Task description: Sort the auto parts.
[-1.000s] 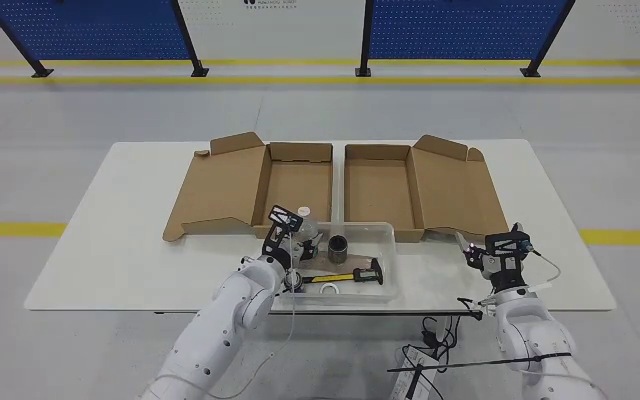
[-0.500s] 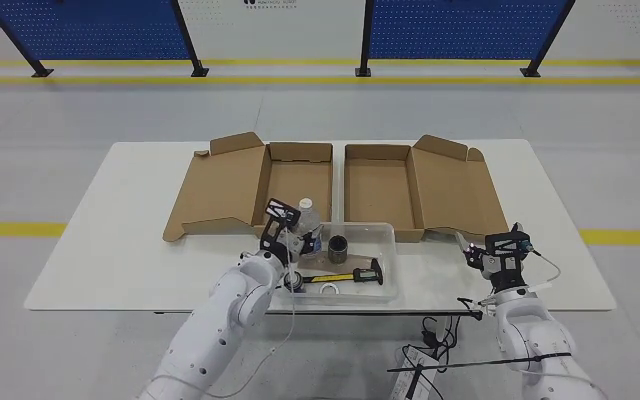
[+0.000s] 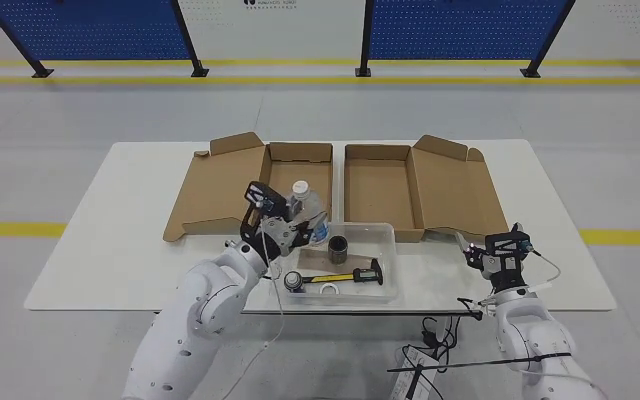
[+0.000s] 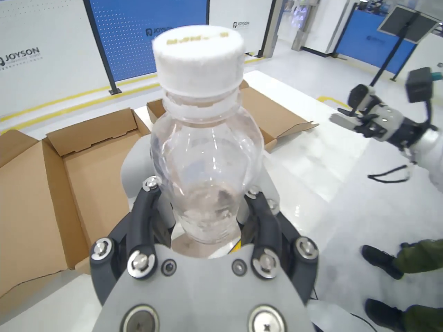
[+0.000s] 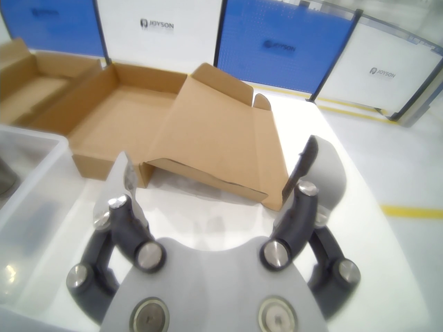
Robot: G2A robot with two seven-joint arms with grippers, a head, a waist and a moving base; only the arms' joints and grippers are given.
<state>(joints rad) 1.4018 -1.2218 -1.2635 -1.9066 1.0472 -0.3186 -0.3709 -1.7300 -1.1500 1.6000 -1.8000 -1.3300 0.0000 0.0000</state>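
L hand (image 4: 202, 190) is clamped round the bottle (image 4: 204, 146). Its base is hidden behind the palm and the yellow cap print is too smeared to read. Top view puts it over the near edge of the left cardboard box (image 3: 300, 185), by the far corner of the clear bin (image 3: 388, 236). R hand (image 5: 216, 160) is spread wide, holding nothing, over the table (image 5: 214, 215) near the right cardboard box (image 5: 138, 105) (bin contents are only dark blurs there, while top view shows a dark cylinder (image 3: 338, 246) and a yellow-black tool (image 3: 345, 276)).
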